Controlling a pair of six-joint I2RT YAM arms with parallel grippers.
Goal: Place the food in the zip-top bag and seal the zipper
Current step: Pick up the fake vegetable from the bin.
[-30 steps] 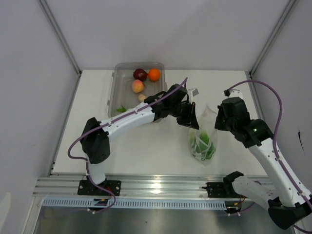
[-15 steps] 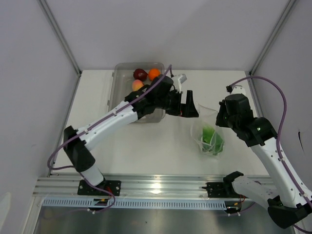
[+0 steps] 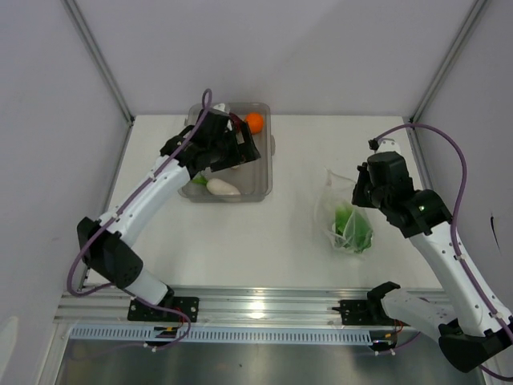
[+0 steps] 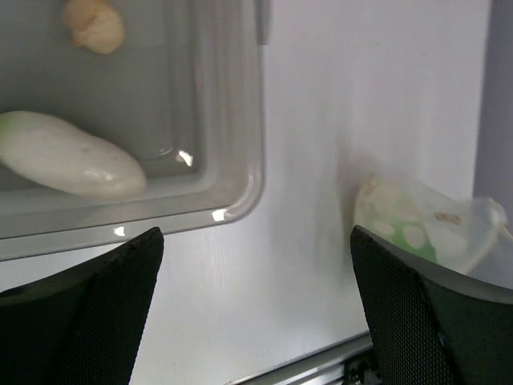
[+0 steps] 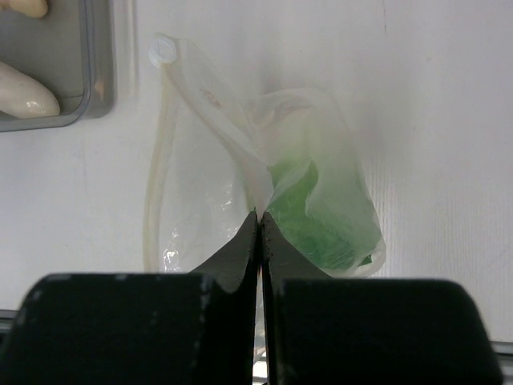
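The clear zip-top bag (image 3: pixel 345 215) stands on the table at the right with green lettuce (image 3: pixel 351 224) inside. My right gripper (image 3: pixel 362 191) is shut on the bag's edge (image 5: pixel 258 220), and the lettuce (image 5: pixel 321 216) shows through the plastic. My left gripper (image 3: pixel 240 147) hangs open over the grey tray (image 3: pixel 265 172), nothing between its fingers (image 4: pixel 80 313). In the tray lie a white radish (image 4: pixel 68 158), a beige lump (image 4: pixel 94 24) and an orange (image 3: pixel 254 122). The arm hides the other food. I cannot make out the zipper.
The tray sits at the back of the table, left of centre, its near right corner (image 4: pixel 240 192) close under my left wrist. The bag (image 4: pixel 425 228) lies to the right of that corner. White walls and metal posts enclose the table; a rail runs along the near edge.
My left gripper opened beside the bag and swung back left over the tray. The bag with the lettuce shifted slightly right in my right gripper's hold.
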